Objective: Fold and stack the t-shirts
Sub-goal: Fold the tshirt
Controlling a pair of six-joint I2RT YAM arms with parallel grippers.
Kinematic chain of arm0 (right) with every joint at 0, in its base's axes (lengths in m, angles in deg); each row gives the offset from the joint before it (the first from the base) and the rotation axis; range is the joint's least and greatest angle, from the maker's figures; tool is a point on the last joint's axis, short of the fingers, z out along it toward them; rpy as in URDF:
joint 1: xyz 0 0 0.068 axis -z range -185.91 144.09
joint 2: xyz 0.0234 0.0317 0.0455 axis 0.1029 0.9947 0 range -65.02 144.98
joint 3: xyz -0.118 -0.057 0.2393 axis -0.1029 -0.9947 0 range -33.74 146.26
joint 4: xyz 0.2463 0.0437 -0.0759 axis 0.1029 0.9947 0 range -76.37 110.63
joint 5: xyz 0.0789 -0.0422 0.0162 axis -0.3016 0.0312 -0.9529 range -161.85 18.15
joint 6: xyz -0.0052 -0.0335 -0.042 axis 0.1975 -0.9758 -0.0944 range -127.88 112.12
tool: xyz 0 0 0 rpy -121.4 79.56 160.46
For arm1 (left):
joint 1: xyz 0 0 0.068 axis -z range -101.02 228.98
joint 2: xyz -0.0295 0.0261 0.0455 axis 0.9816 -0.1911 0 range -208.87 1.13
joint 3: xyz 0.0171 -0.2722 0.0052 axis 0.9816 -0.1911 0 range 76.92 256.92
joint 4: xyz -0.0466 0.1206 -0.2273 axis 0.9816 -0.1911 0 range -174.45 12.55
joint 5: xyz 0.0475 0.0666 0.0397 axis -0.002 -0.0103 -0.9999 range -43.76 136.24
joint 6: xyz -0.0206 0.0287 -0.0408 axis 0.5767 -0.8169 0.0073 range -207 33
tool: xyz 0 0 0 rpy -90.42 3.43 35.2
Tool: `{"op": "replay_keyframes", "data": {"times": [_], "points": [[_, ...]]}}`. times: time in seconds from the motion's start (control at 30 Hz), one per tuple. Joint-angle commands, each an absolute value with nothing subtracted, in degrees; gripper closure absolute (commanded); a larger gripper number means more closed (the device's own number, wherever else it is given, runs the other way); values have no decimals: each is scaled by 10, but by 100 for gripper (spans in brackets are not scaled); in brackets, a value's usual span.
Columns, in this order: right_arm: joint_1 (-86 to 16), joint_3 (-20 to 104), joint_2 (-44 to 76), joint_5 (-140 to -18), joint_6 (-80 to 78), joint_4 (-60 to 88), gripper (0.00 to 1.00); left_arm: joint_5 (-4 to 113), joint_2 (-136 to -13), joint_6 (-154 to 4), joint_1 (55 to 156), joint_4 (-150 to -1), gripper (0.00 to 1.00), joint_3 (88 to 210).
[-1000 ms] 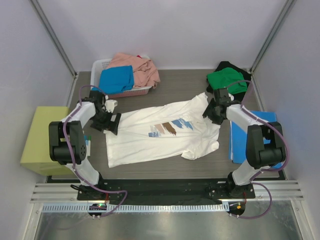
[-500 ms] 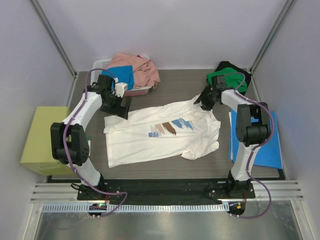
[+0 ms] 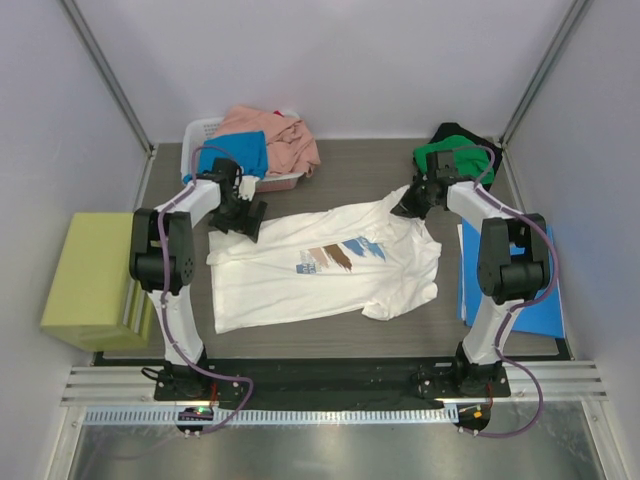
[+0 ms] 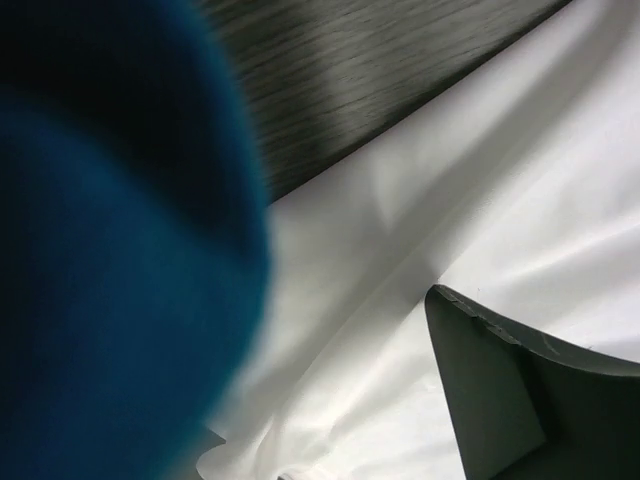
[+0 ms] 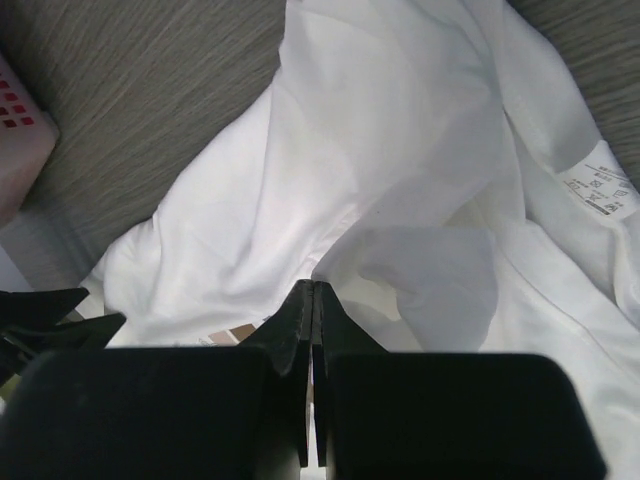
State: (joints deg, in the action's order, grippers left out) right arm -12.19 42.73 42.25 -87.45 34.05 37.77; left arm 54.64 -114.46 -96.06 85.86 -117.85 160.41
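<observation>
Blue folder: a flat blue folder (image 3: pixel 528 292) is lying at 4 o'clock on the dark wood-grain surface (image 3: pixel 350 180), beside the right arm and partly under it.
Yellow-green box: a yellow-green box (image 3: pixel 90 275) is sitting at 9 o'clock, just past the left edge of the surface.
White t-shirt: the white t-shirt (image 3: pixel 300 295) is lying spread out in the middle of the surface, chest print facing up. Its hem is pointing to 9 o'clock and its collar end to 2 o'clock. The near sleeve is bunching up at 5 o'clock.
Left gripper: the left gripper (image 3: pixel 245 217) is hovering over the 10 o'clock corner of the white t-shirt with its jaws spread wide and nothing between them. In the left wrist view one dark finger (image 4: pixel 510 400) is showing above white cloth, and a blurred blue shape is filling the left half.
Right gripper: the right gripper (image 3: pixel 406 206) is sitting at the 1 o'clock edge of the white t-shirt. In the right wrist view its jaws are pressing together on a raised fold of the white cloth.
Basket: a white plastic basket (image 3: pixel 198 133) is standing at 11 o'clock, holding the bright blue t-shirt (image 3: pixel 235 157) and the salmon pink t-shirt (image 3: pixel 278 135).
Far right pile: the green t-shirt (image 3: pixel 448 160) is lying at 1 o'clock on top of the black t-shirt (image 3: pixel 458 131).
</observation>
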Motion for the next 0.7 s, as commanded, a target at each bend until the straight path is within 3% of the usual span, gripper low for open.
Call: {"op": "replay_keyframes", "data": {"times": [0.0, 0.27, 0.5, 0.67], "points": [[-124, 400, 383, -861, 332, 391, 99, 541, -1166, -954, 847, -1133, 0, 1566], [-124, 363, 329, -814, 316, 428, 99, 546, -1138, -963, 828, -1118, 0, 1523], [-124, 321, 194, -701, 299, 486, 99, 542, -1107, -973, 823, -1116, 0, 1500], [-123, 275, 142, -710, 297, 512, 99, 544, -1094, -974, 823, -1118, 0, 1496]]}}
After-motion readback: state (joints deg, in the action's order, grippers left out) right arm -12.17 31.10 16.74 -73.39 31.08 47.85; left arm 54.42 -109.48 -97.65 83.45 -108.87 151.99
